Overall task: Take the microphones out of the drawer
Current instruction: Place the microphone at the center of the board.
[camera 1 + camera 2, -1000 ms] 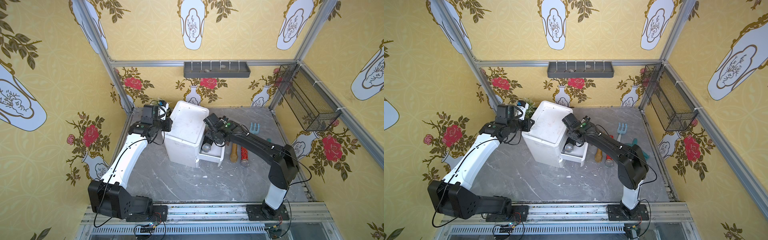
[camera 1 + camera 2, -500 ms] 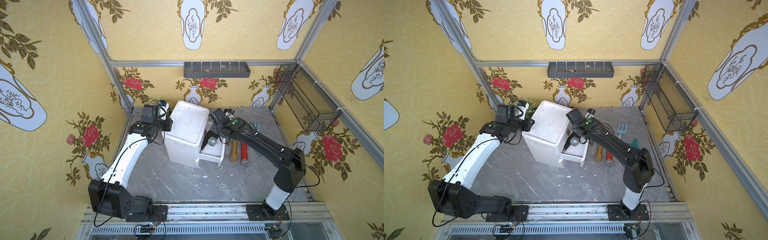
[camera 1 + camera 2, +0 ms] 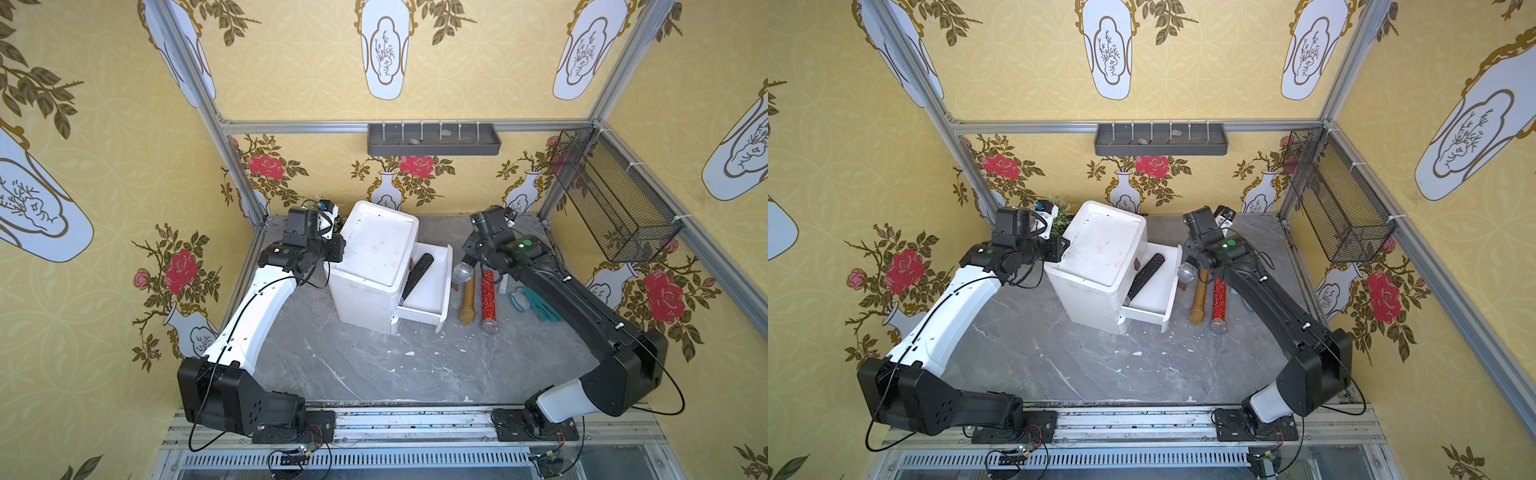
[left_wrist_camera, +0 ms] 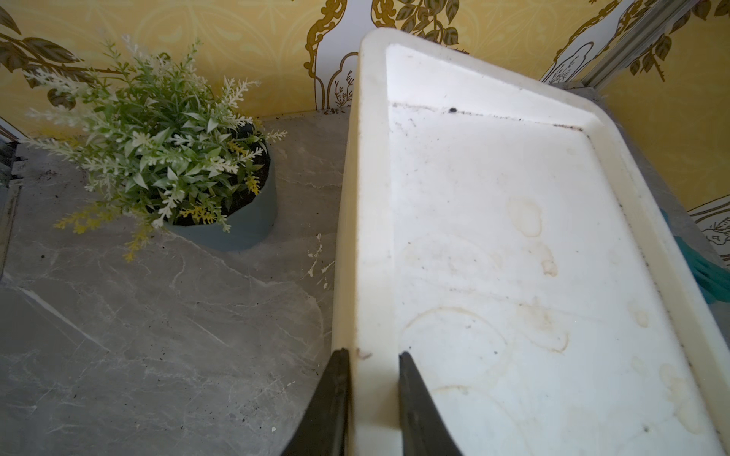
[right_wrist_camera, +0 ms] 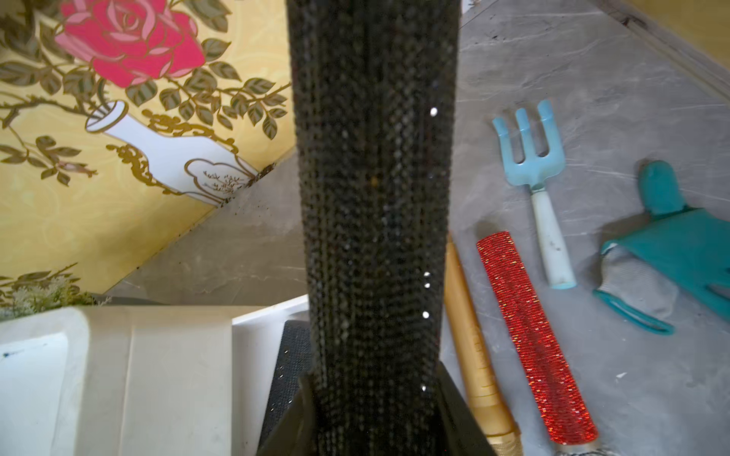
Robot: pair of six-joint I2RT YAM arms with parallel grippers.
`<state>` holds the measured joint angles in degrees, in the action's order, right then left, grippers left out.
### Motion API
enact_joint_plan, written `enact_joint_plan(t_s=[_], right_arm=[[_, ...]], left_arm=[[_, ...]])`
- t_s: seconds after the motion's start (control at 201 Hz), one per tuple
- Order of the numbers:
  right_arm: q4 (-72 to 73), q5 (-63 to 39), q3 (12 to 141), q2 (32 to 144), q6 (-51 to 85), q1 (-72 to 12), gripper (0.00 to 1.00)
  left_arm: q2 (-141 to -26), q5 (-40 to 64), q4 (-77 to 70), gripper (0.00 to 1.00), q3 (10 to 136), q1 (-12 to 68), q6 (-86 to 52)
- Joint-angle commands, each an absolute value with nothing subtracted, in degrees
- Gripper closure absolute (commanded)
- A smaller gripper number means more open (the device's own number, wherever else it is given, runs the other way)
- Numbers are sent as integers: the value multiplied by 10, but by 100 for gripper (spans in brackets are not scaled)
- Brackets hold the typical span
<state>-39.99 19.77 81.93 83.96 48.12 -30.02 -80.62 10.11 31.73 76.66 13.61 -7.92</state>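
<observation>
- Black glitter is covering the microphone [image 5: 375,197], which is sitting clamped between the two jaws of the right gripper [image 5: 375,381]; the jaws are pressing on its handle from both sides.
- Its silver mesh head [image 3: 463,273] is showing right at that gripper's tip in both top views, outside the drawer [image 3: 441,286] and just beside the drawer's front panel.
- On the cabinet side of the right gripper, near it but not touching it, a second black microphone [image 3: 417,275] is lying slantwise across the pulled-out drawer of the white cabinet [image 3: 376,253].
- Just past the right gripper's tip, toward the robot's base, a gold microphone [image 3: 467,301] and a red glitter microphone [image 3: 487,297] are lying side by side on the grey marble tabletop [image 3: 374,374], with a narrow gap between them.
- Further out from the right gripper, on the side away from the cabinet, a light-blue hand fork [image 5: 529,158] and a teal glove [image 5: 679,252] are lying flat on the tabletop, apart from each other.
- Across the cabinet, the left gripper [image 4: 372,355] is pinching the raised rim of the cabinet's top, with one finger pressing on the outside of the rim and the other resting inside the recessed top.
- Off to the outer finger's side, well apart from the left gripper, a potted artificial plant [image 4: 166,158] in a grey-blue pot is standing upright on the tabletop.
</observation>
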Motion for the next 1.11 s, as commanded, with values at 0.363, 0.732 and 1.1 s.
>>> enact_joint_plan(t_s=[0.363, 0.732, 1.1], right_arm=[[-438, -24, 654, 697, 302, -28, 85], [-426, -49, 567, 755, 248, -1, 86], [-390, -10, 554, 838, 170, -28, 86]], left_arm=[[-824, 94, 370, 85, 756, 142, -91], [-823, 81, 373, 85, 756, 144, -85], [-822, 81, 373, 85, 756, 144, -83]])
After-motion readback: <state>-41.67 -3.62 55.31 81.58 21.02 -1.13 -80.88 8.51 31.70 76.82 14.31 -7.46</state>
